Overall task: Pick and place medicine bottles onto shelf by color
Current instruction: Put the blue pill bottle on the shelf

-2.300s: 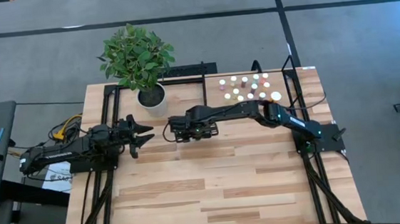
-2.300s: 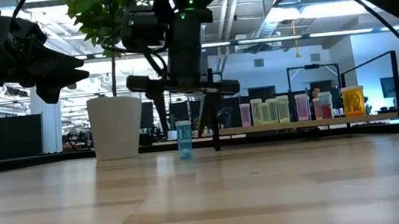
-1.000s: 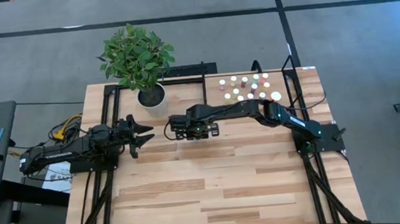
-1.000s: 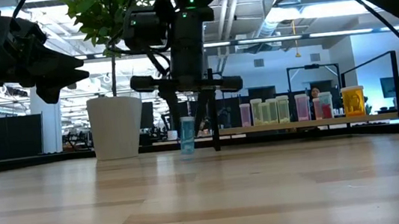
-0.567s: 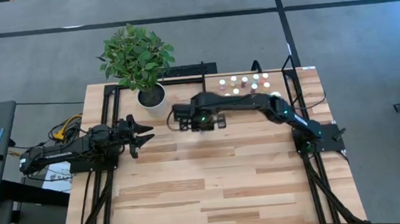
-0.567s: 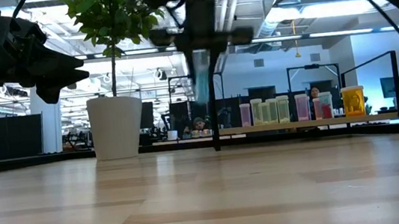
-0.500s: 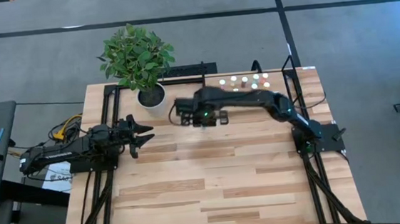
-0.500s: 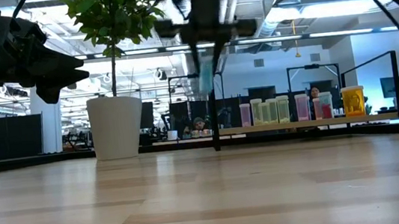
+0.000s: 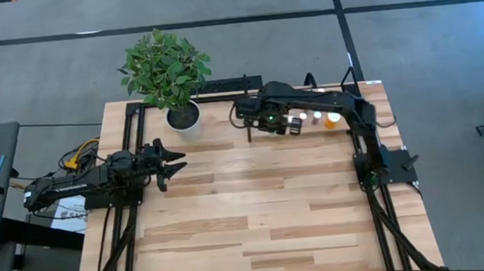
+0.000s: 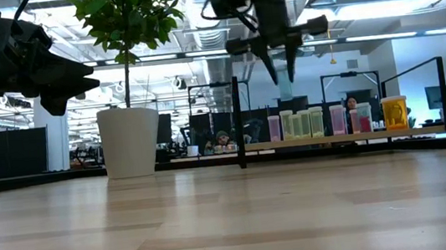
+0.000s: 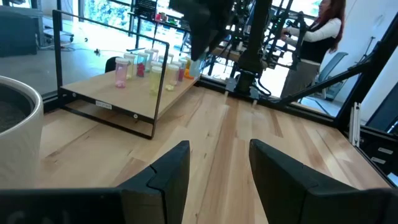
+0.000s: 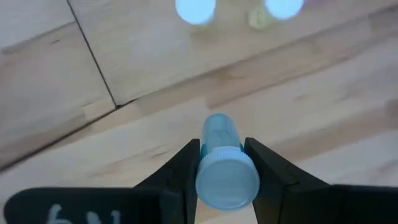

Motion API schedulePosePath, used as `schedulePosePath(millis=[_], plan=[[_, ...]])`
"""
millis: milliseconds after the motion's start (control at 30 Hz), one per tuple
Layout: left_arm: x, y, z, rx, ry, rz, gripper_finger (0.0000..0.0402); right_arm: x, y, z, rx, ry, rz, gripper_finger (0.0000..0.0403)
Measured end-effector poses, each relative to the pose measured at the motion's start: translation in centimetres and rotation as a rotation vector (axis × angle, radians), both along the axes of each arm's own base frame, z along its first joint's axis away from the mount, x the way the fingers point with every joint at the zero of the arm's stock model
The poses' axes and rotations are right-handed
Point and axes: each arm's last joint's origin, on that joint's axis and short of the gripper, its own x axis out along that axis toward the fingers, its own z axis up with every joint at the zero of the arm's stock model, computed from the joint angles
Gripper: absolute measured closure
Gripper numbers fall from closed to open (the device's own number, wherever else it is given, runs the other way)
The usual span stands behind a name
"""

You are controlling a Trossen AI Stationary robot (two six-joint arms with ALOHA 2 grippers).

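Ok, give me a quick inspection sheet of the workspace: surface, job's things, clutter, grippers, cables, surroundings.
Surface: plank tabletop, bare across its middle and front.
Job's things: shelf at the back right holds capped bottles; one bluish bottle is carried above it.
Clutter: white plant pot at the back left.
Grippers: right gripper shut on the bluish bottle; left gripper waits at the left, fingers apart, holding nothing.
Cables: yellow cables by the left arm's base.
Surroundings: a person stands beyond the table.

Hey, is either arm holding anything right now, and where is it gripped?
The right tool holds a bluish medicine bottle, pinched on its sides just below the white cap. The left tool holds nothing.
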Motion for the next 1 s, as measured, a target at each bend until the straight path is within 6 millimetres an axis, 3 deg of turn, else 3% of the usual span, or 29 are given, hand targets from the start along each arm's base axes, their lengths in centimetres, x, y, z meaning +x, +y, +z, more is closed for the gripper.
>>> schedulePosePath(millis=[200, 567, 1000], plan=[[0.0, 0.0, 0.0, 0.000, 0.000, 0.000, 0.0248, -1.6, -1.8, -1.2, 0.055, -0.128, -0.219, 0.0274], [0.0, 0.0, 0.0, 0.000, 0.000, 0.000, 0.0248, -2.3, -3.6, -3.9, 0.051, -0.141, -0.557, 0.0265], [0.0, 0.0, 0.0, 0.000, 0.000, 0.000, 0.0248, -3.6, -5.6, -5.2, 0.086, -0.110, -0.629, 0.0264]])
